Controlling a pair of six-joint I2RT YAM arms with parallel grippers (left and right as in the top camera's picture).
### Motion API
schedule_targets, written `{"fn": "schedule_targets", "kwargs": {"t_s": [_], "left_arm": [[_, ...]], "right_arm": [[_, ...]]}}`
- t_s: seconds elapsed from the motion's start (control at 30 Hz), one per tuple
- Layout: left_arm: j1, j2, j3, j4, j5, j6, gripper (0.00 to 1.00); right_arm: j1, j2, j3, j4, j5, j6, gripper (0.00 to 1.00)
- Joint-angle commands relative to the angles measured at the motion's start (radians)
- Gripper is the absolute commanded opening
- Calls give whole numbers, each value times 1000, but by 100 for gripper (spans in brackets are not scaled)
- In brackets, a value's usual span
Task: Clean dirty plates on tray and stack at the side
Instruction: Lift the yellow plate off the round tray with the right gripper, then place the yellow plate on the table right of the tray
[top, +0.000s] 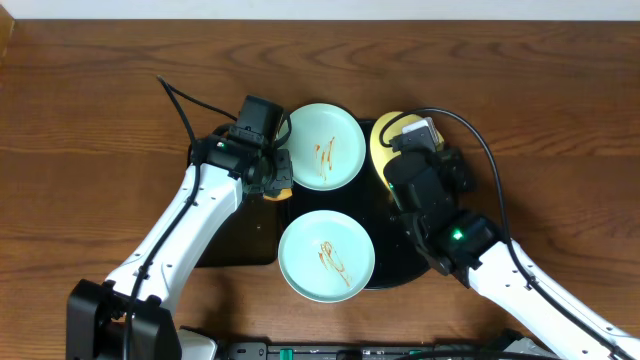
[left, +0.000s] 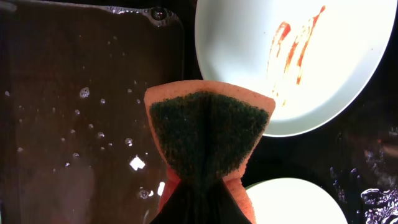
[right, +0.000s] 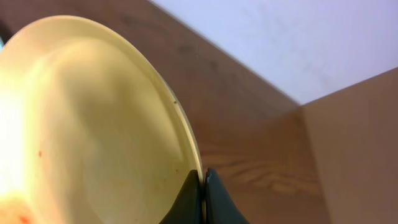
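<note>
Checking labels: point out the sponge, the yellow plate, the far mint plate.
sponge (left: 208, 134): left wrist view, dark green scouring face.
yellow plate (right: 93, 124): right wrist view, middle of its broad face.
far mint plate (top: 342, 136): overhead view, bare patch right of the streaks.

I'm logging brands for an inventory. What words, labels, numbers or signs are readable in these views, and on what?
None readable. No print or label shows on the far pale mint-blue round plate, the near pale mint-blue round plate, the pale yellow round plate, the glossy black round tray or the orange sponge with a dark green scouring face.
</note>
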Motion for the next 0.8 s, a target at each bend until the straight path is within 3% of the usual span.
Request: {"fn": "schedule_targets", "kwargs": {"t_s": [0.0, 0.17, 0.3, 0.37, 0.53, 0.77], "left_arm": [[3, -14, 4, -4, -12, 16, 8], [3, -14, 4, -4, -12, 16, 7], [3, -14, 4, -5, -12, 16, 8], [3, -14, 4, -8, -12, 16, 8], [3, -14, 4, -14, -12, 16, 8], [3, -14, 4, -23, -12, 16, 7]], "right_arm": [[6, -8, 19, 26, 100, -74, 1], [-34, -8, 19, 12, 71, 24, 1], [-131, -6, 19, -73, -16, 235, 1], [-204, -6, 19, -111, -69, 351, 1], [-428, -6, 19, -125, -318, 489, 1], [-768, 1, 19, -156, -565, 559, 1]]}}
